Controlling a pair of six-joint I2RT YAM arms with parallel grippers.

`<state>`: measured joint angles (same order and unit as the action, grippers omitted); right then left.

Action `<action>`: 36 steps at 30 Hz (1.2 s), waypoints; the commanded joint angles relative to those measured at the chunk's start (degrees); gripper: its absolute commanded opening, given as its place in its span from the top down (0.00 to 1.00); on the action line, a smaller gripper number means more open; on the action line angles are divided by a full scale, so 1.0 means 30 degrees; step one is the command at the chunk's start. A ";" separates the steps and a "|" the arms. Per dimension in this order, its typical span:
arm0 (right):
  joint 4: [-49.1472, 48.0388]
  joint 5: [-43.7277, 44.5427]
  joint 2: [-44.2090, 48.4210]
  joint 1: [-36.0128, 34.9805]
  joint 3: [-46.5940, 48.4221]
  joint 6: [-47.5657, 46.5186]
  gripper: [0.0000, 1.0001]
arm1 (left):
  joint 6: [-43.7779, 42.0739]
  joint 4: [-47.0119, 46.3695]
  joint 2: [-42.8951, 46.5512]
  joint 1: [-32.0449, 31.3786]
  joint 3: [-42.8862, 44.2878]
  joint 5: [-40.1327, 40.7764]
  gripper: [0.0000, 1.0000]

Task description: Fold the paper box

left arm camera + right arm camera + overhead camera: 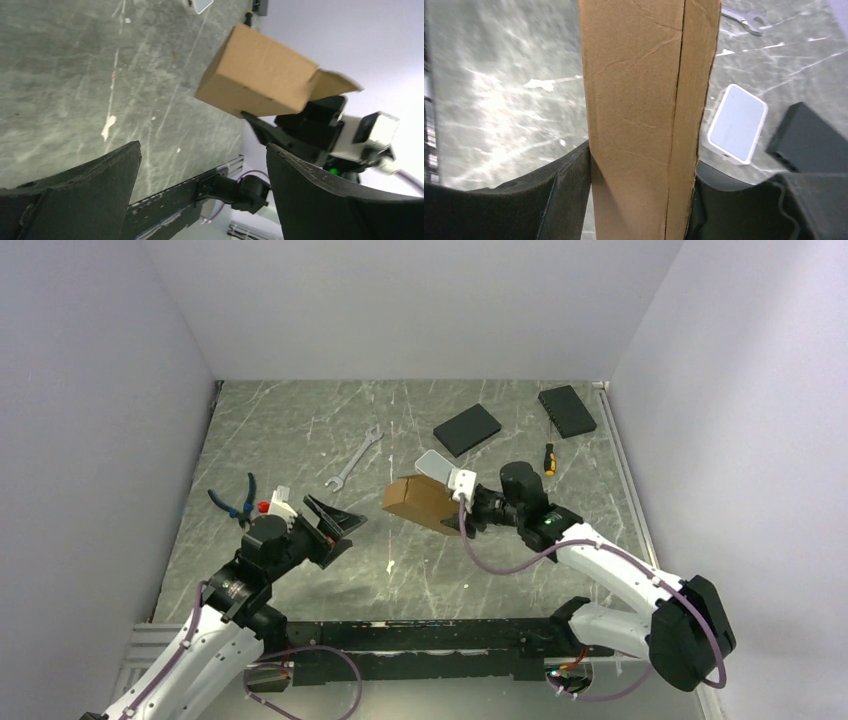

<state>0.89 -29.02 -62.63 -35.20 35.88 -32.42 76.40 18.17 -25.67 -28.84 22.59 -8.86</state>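
1. while the left gripper [338,528] hangs over the near-left part of the table [300,430], its jaws are spread wide and there's nothing between them, just bare marbled surface below.
2. over to the right gripper [466,510]: it has the paper box [420,502] clamped. the right wrist view shows both black fingers [559,195] pressed against opposite sides of the cardboard, jaws about half spread around it.
3. the box sits near the middle of the table, a little to the right, sticking out from the right gripper toward the left arm.
4. from the left wrist view it looks raised off the surface, tilted, with its far end higher.
5. it's formed into a closed rectangular carton, and one loose flap stands out at the end nearest the right gripper.
6. the two grippers are well apart, and the left one is touching nothing.
7. behind the box lies a small white case [433,465], flat on the table and just beside the box's far edge in the top view.
8. further back are two black slabs, one [467,429] near centre and the other [567,410] toward the far-right corner.
9. a screwdriver [548,458] lies between those slabs and the right arm.
10. a wrench [355,458] lies left of centre, and blue-handled pliers [238,502] sit just beyond the left arm.
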 commanded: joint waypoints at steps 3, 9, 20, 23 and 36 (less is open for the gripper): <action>-0.1287 -0.6165 -0.1057 0.2329 0.1179 0.6943 0.44 | -0.1975 0.1730 0.0507 0.0092 0.0271 0.0434 0.00; -0.4099 -0.9053 -0.2954 0.3741 0.0402 1.2263 0.44 | -0.2349 0.1219 -0.0025 0.0092 -0.0136 -0.0207 0.01; -1.0149 -1.1413 -0.7998 0.4660 -0.1035 2.0611 0.45 | -0.2150 -0.0547 -0.1175 0.0092 -0.1057 -0.1318 0.00; -1.0634 -1.1577 -0.9191 0.4754 -0.0865 2.1608 0.45 | -0.2016 -0.1325 -0.1780 0.0092 -0.1370 -0.1574 0.00; -0.7221 -1.0912 -1.2691 0.5719 0.0471 2.0890 0.44 | -0.2168 -0.4526 -0.5936 0.0107 -0.1296 -0.2691 0.00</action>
<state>-22.74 -62.67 -100.20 -18.61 35.22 32.42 70.59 9.69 -39.90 -28.84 17.65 -14.96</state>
